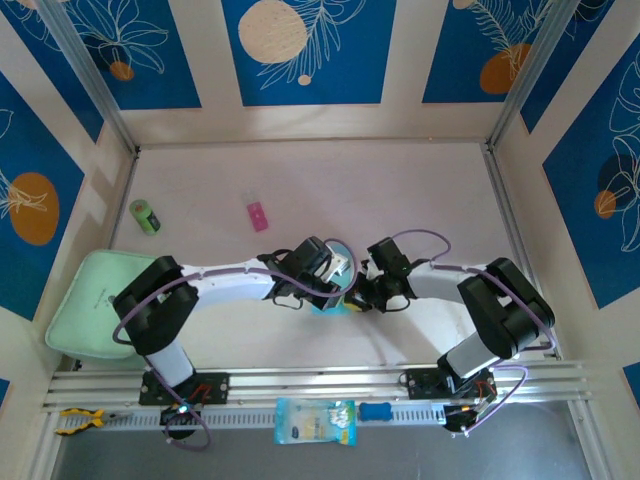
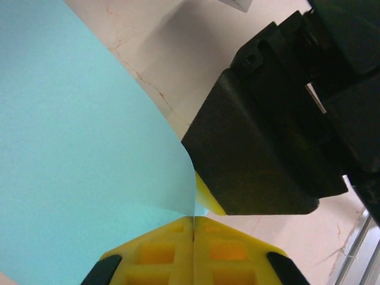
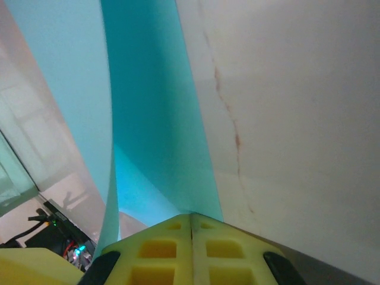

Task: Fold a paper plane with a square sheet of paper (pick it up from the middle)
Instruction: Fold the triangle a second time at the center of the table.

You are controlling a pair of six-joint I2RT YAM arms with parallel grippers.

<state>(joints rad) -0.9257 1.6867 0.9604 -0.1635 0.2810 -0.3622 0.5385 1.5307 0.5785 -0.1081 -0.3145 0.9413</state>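
Observation:
The square sheet of paper [image 2: 77,148] is light cyan and is held up off the table between my two grippers, bent into a curve. My left gripper [image 2: 193,218] is shut, with the sheet's edge pinched in the seam of its yellow jaws. My right gripper [image 3: 191,215] is shut on a folded part of the sheet [image 3: 154,119], which rises away from its jaws. From above, the left gripper [image 1: 338,283] and right gripper [image 1: 357,292] meet nose to nose at the table's middle, with the paper [image 1: 332,305] between and under them. The right gripper's black body [image 2: 267,148] sits close by the left gripper's jaws.
A pink block [image 1: 258,214] and a green cylinder [image 1: 146,216] lie on the far left half of the table. A mint-green pad [image 1: 90,310] sits at the left edge. A blue-and-yellow packet [image 1: 315,420] lies on the front rail between the arm bases.

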